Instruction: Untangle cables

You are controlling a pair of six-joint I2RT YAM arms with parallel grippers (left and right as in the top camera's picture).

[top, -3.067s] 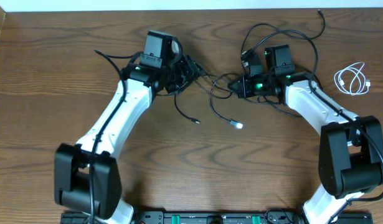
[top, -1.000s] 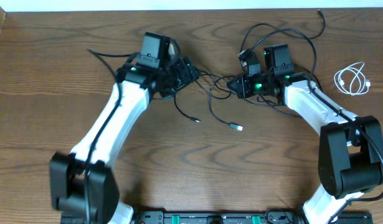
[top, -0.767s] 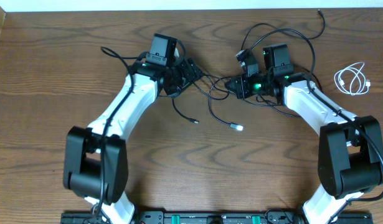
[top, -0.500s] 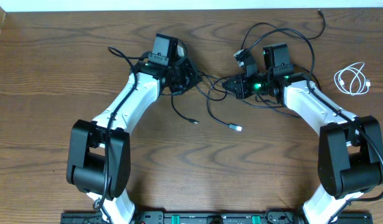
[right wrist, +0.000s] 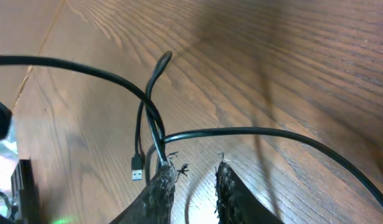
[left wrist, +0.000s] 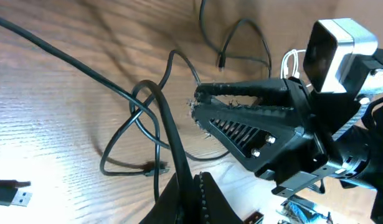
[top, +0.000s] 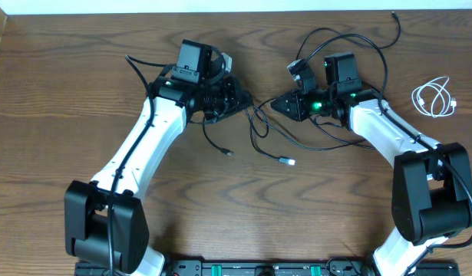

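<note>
You are seeing the black cord [left wrist: 168, 140] lying in loose loops across the upper middle of the overhead frame, stretching between the two arms, with a wider loop arching toward the upper right. One plug end [top: 285, 161] is resting on the wood below the loops, near the centre, and a second plug end [top: 229, 154] is lying to its left. The white cord [top: 434, 98] is sitting coiled at the right edge, well apart from the black one. Your left fingers [top: 237, 100] are pressing fully together on a strand of the black cord, which is running straight in between them in the left wrist view. Your right fingers [top: 280, 104] are standing slightly parted; a strand of the black cord is brushing the tip of one finger, and nothing is sitting in the gap. Both sets of fingertips are pointing at each other over the bench [top: 297, 222], near one another but apart.
</note>
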